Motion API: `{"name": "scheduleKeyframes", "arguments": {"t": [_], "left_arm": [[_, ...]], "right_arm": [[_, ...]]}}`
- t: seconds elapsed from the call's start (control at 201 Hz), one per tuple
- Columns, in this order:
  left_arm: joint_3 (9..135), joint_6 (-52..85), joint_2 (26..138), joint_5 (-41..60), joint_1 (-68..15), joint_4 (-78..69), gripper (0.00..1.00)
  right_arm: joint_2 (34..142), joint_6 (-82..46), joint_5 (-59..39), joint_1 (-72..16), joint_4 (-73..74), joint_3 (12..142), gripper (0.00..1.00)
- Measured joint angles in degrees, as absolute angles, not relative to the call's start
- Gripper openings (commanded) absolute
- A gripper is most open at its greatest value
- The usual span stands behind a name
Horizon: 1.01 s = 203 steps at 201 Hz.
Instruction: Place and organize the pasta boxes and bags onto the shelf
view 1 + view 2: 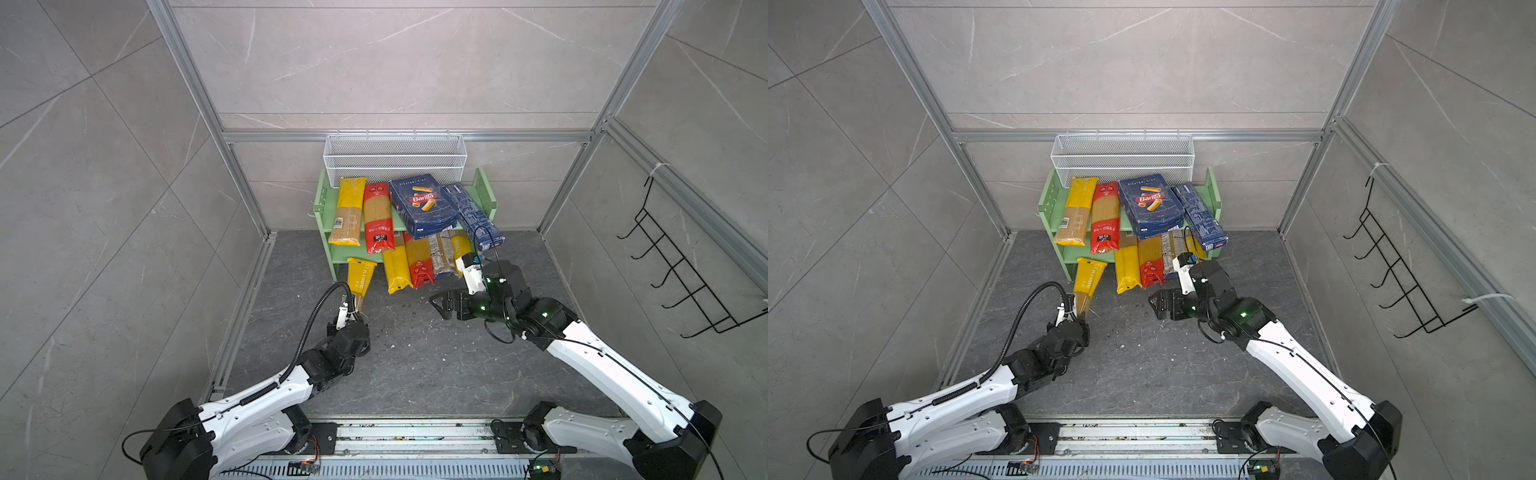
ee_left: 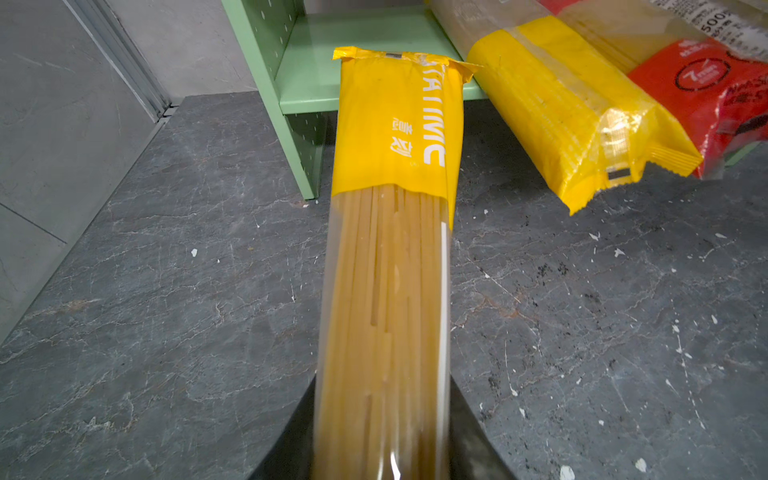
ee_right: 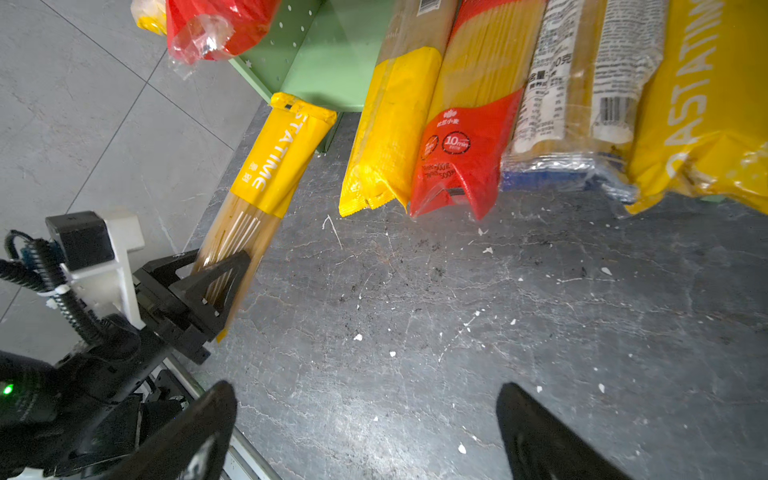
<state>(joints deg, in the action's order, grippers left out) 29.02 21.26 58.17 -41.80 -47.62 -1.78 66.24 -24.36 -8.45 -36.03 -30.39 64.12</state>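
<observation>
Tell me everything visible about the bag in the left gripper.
The held bag is a long slim packet: yellow end band with white lettering, clear film showing pale strands. The left gripper clamps its clear end. It points toward the green shelf, yellow end by the lower board's front edge; contact there is unclear.

walls: grey tile (image 1: 104,166); floor: dark marbled slab (image 1: 415,365); frame: aluminium (image 1: 270,136)
</observation>
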Motion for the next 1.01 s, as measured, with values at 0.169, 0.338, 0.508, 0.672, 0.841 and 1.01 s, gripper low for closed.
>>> {"name": "scheduleKeyframes", "arguments": {"t": [0.169, 0.338, 0.508, 0.672, 0.841, 1.01], "left_arm": [[31.8, 20.5, 63.8, -38.5, -42.7, -4.5, 0.00], [34.5, 19.2, 68.8, -36.4, -40.0, -7.4, 0.00], [36.9, 18.2, 71.8, -34.1, -37.8, -10.0, 0.00], [38.3, 17.6, 75.4, -32.9, -36.0, -13.6, 0.00], [38.8, 17.1, 80.0, -32.2, -34.2, -19.5, 0.00], [41.1, 16.2, 84.8, -31.8, -32.8, -24.8, 0.00]], "right_arm": [[68.6, -24.3, -8.8, -36.0, -29.8, 65.4, 1.00], [69.6, -23.9, -8.8, -36.0, -29.7, 66.4, 1.00], [70.7, -23.0, -8.8, -35.8, -29.8, 67.6, 1.00], [71.5, -22.3, -8.8, -35.1, -29.8, 68.4, 1.00], [71.7, -21.8, -8.8, -34.1, -29.8, 68.4, 1.00], [71.8, -21.1, -9.3, -32.8, -29.8, 68.4, 0.99]]}}
